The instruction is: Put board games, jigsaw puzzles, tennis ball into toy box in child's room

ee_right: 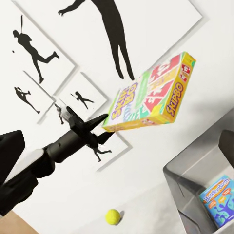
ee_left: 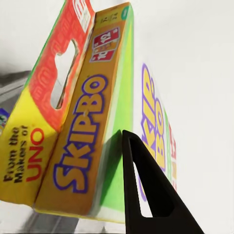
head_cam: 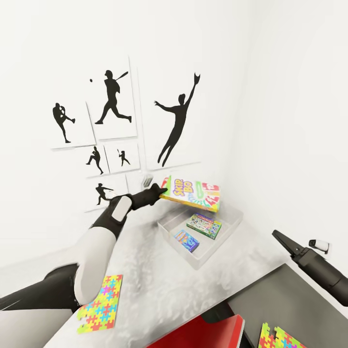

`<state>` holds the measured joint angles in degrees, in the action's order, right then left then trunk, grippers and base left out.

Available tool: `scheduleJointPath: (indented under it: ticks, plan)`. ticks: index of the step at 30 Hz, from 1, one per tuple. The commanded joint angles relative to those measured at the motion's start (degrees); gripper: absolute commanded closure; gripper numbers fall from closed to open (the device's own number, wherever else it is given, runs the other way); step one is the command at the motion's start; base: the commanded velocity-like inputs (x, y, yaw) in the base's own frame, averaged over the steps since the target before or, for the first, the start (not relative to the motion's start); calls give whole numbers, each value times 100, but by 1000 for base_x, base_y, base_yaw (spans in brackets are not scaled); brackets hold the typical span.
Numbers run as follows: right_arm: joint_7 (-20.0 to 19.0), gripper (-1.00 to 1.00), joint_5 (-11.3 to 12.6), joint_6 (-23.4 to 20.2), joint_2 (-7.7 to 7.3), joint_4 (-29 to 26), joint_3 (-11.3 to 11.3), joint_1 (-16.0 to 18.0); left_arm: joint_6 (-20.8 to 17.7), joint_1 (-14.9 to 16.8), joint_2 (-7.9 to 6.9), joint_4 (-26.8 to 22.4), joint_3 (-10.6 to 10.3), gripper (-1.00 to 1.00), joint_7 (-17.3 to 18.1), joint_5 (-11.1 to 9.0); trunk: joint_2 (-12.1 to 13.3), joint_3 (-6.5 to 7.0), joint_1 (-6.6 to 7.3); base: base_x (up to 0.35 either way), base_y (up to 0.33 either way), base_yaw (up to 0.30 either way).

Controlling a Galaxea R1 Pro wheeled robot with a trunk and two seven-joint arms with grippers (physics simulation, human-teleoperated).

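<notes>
Gripping the Skip-Bo box [head_cam: 192, 193] edge, left fingers [ee_left: 146, 190] clamp it above the toy box [head_cam: 227, 232].

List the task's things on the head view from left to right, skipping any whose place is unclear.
Jigsaw puzzle on the table → left gripper → Skip-Bo board game it holds → toy box → second jigsaw puzzle at the lower edge.

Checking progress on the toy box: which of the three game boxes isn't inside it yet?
The yellow-and-green Skip-Bo box: the left end effector holds it in the air above the toy box, while the other two lie flat inside.
</notes>
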<state>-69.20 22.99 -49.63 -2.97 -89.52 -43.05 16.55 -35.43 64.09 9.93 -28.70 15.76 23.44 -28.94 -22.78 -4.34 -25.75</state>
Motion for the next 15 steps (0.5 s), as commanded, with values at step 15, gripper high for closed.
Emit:
scheduleJointPath:
  ticks: [15]
  plan:
    - [1,-100,51,-108,-2,-37,3,6,2379,16,7,2447,15,100,62,-585,-14,-13,-4,0,0,0]
